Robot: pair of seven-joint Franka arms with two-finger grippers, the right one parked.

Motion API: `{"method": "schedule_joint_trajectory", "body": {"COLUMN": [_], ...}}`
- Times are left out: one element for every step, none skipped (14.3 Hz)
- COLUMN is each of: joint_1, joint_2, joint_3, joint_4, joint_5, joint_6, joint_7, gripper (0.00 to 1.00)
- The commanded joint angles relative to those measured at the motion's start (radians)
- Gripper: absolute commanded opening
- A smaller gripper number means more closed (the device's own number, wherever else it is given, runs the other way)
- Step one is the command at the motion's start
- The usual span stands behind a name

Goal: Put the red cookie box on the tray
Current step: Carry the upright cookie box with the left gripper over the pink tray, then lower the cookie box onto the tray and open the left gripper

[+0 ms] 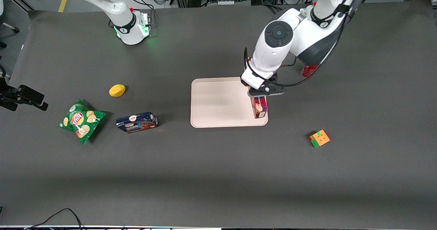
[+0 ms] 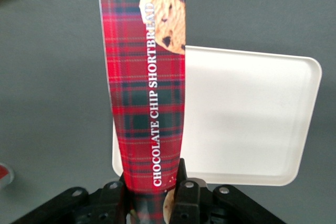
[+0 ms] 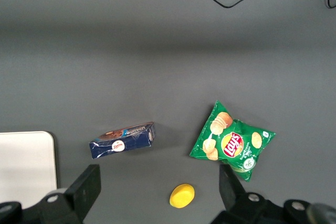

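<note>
The long narrow red plaid cardboard cookie box (image 1: 259,107) hung over the working-arm edge of the flat, smooth pale pinkish-beige rectangular tray (image 1: 218,102) with rounded corners and a low rim. The black two-finger tool (image 2: 155,192) pinched one end of the carton, fingers (image 2: 185,195) pressed against its sides, above the dark grey matte desk (image 1: 205,168).

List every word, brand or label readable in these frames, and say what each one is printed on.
"CHOCOLATE CHIP SHORTBREAD": along the red cookie box, held in the tool above the tray.
"Lay's": logo on the green chip bag.
Dark blue cookie box: print too small to read.
Red bottle: no readable text.
</note>
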Motion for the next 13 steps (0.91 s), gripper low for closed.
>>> {"method": "schedule_joint_trajectory", "body": {"joint_1": [-0.017,-0.018,-0.024,-0.032,-0.032,-0.037,-0.038,-0.038,-0.038,-0.038,-0.038,-0.038,-0.038], "joint_2": [-0.037,-0.016,0.007,0.029,0.056,0.073,0.101,0.127,0.153,0.176,0.19,0.205,0.224], "joint_3": [0.0,0.0,0.0,0.001,0.001,0.001,0.001,0.0,0.001,0.001,0.003,0.004,0.006], "joint_4": [-0.128,-0.147,-0.162,-0.17,-0.169,-0.169,-0.169,-0.169,-0.169,-0.169,-0.169,-0.167,-0.165], "joint_5": [0.096,0.121,0.156,0.193,0.211,0.233,0.262,0.292,0.306,0.313,0.335,0.357,0.375], "joint_6": [0.132,0.172,0.2,0.214,0.223,0.238,0.241,0.244,0.258,0.278,0.287,0.29,0.293], "joint_7": [-0.061,-0.095,-0.112,-0.131,-0.168,-0.191,-0.205,-0.214,-0.228,-0.25,-0.257,-0.259,-0.262], "gripper": [0.32,0.32,0.32,0.32,0.32,0.32,0.32,0.32,0.32,0.32,0.32,0.32,0.32]}}
